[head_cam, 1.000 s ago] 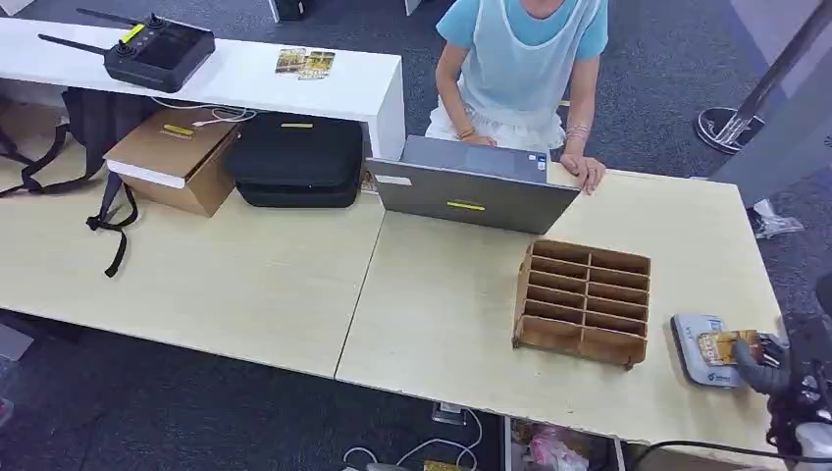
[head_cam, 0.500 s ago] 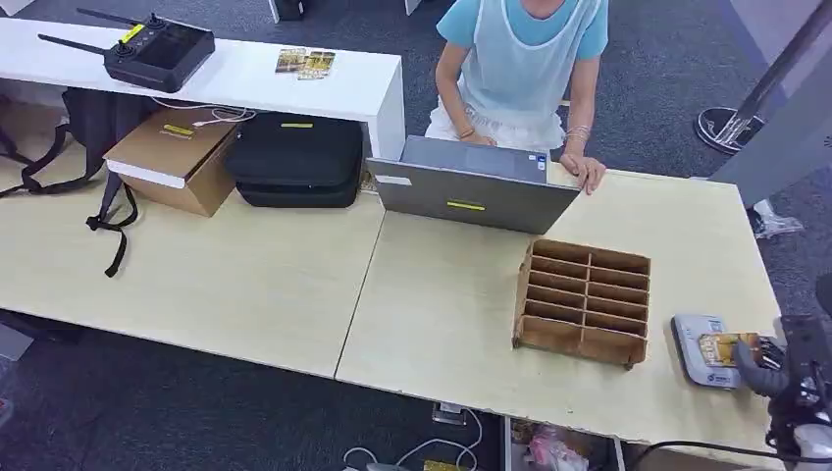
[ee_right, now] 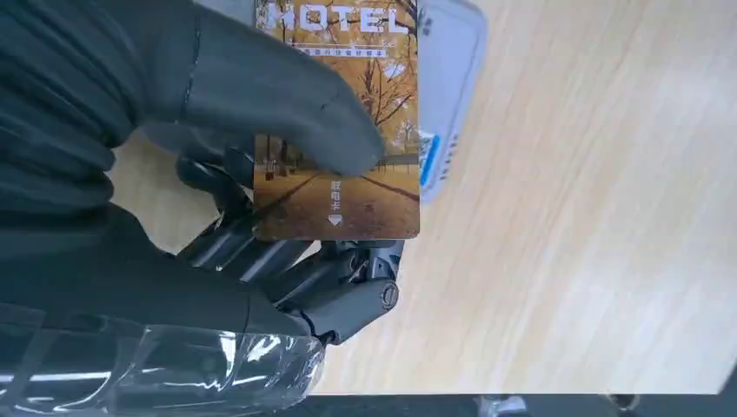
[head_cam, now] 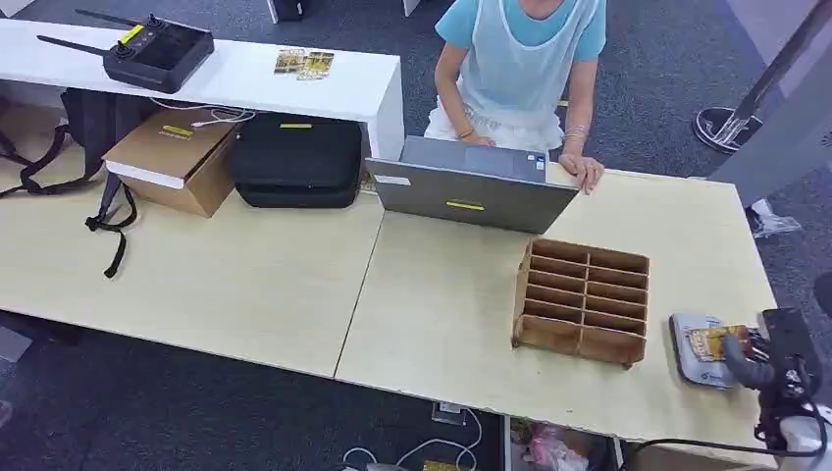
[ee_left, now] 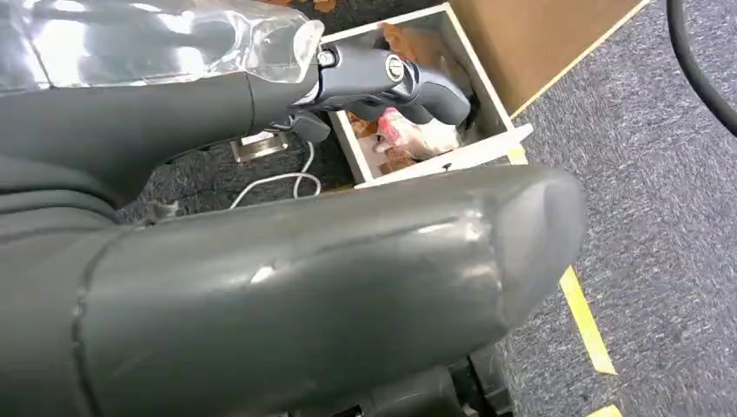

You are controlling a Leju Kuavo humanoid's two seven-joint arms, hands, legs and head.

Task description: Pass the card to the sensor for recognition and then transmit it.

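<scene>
My right hand point(head_cam: 763, 361) is at the table's right edge and pinches an orange hotel card point(head_cam: 713, 341) by one end. The card hovers flat over the white card sensor point(head_cam: 690, 355), covering much of its top. In the right wrist view my thumb point(ee_right: 261, 95) presses on the card point(ee_right: 365, 165), the darker fingers support it from beneath, and the sensor point(ee_right: 448, 78) lies just past it. I cannot tell whether the card touches the sensor. My left hand point(ee_left: 287, 261) hangs beside my body over the carpet and holds nothing.
A wooden slotted organiser point(head_cam: 584, 299) stands just left of the sensor. A person point(head_cam: 520, 59) sits behind an open laptop point(head_cam: 471, 191) at the far edge. A cardboard box point(head_cam: 172, 157) and a black bag point(head_cam: 294, 157) lie at the back left.
My right hand has carried the card slightly further left over the sensor. The person and the other things are unmoved.
</scene>
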